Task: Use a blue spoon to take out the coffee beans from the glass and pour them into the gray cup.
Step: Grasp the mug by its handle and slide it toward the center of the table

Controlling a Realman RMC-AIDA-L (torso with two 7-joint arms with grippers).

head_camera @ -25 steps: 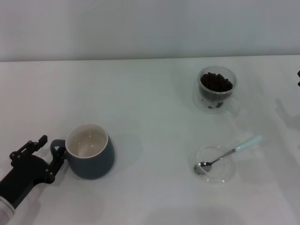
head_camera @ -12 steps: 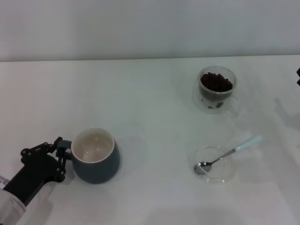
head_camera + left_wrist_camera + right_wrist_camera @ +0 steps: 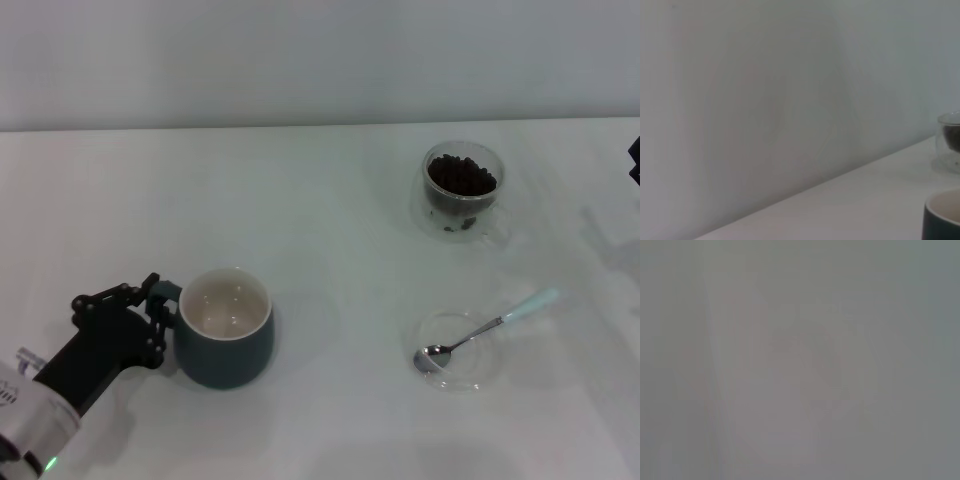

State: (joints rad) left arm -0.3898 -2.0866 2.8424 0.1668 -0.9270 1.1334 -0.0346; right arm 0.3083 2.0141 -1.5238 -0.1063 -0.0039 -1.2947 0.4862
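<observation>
The gray cup [image 3: 228, 340], dark blue-gray with a cream inside, stands upright at the front left of the table. My left gripper [image 3: 160, 312] is shut on its loop handle from the left. The cup's rim also shows in the left wrist view [image 3: 942, 217]. The glass [image 3: 462, 190] stands at the back right, filled with dark coffee beans [image 3: 461, 176]; its edge shows in the left wrist view [image 3: 950, 142]. The blue spoon [image 3: 490, 326] lies with its bowl on a clear saucer [image 3: 455, 375], its handle pointing right and away. Only a dark bit of my right gripper [image 3: 636, 160] shows at the right edge.
The white table [image 3: 330, 230] runs back to a pale wall. The right wrist view shows only a blank grey surface.
My left gripper has slid the gray cup to the right across the table by its handle. The glass, spoon and saucer have not moved.
</observation>
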